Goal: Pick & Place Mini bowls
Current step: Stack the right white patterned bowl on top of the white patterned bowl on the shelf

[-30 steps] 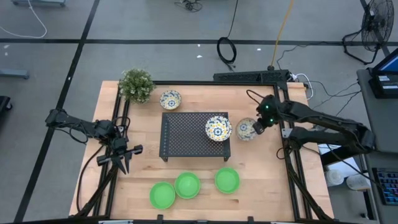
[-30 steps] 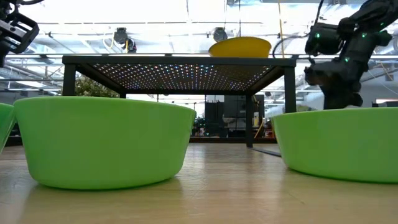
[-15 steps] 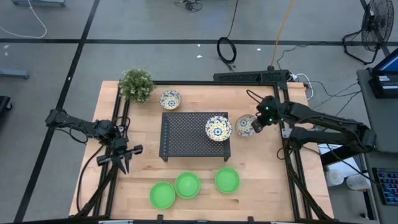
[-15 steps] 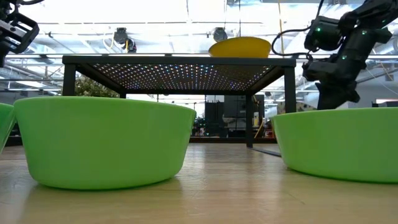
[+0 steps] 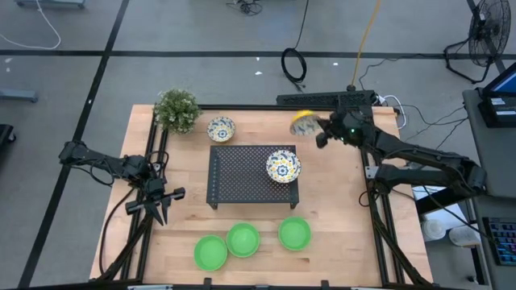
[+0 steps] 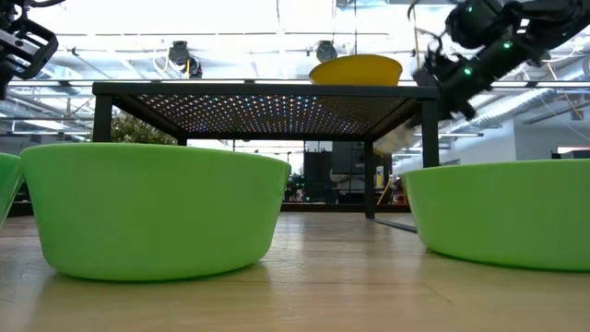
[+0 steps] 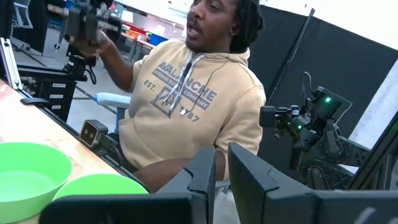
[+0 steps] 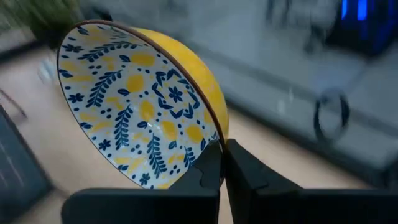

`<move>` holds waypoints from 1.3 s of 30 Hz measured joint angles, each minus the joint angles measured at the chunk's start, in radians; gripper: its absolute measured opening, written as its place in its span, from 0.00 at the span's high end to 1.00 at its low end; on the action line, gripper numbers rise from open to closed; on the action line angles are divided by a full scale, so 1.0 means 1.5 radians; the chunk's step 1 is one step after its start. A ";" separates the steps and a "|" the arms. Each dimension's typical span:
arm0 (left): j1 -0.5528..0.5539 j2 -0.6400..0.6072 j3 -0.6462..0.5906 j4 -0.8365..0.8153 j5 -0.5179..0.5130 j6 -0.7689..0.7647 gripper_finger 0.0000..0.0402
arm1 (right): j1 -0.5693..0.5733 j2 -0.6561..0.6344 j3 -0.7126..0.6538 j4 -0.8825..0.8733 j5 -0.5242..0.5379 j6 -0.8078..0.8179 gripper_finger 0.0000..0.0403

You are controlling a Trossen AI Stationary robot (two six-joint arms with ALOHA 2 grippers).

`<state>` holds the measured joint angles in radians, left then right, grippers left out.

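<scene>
My right gripper [image 5: 321,135] is above the table's far edge, right of the black rack [image 5: 242,179], shut on a floral mini bowl [image 5: 302,122] with a yellow outside. In the right wrist view the bowl's patterned inside [image 8: 137,106] faces the camera. A second floral bowl [image 5: 283,166] stands on the rack's right end. A third [image 5: 221,129] sits on the table beyond the rack. Three green bowls [image 5: 210,252] [image 5: 243,239] [image 5: 294,233] stand along the near edge. My left gripper [image 5: 161,208] waits slightly open over the table's left side. My right gripper pinches the floral bowl's rim [image 8: 217,142], with one finger [image 8: 208,167] inside the bowl and the other [image 8: 241,167] on its yellow outside. The bowl is lifted clear of the table and tipped on its side, its opening turned toward the table's near edge.
A small bushy plant [image 5: 176,109] stands at the far left corner. Black frame rails [image 5: 379,217] run along the table's left and right sides. Bare wood shows right of the rack [image 5: 330,185]. In the left wrist view a person in a tan hoodie [image 7: 186,106] sits beyond the table.
My right gripper has lifted the floral bowl off the table right of the rack and carried it up and toward the far edge. The bowl, which stood upright, now hangs clear and is tipped on its side.
</scene>
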<state>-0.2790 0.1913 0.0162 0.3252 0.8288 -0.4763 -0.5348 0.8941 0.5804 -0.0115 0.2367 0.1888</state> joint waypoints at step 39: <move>0.000 0.000 0.000 0.000 0.000 0.000 0.88 | 0.259 0.385 0.798 -0.342 -0.172 -0.148 1.00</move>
<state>-0.2794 0.1913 0.0158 0.3256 0.8291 -0.4763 -0.1468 1.4722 1.7776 -0.5245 -0.0219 -0.0325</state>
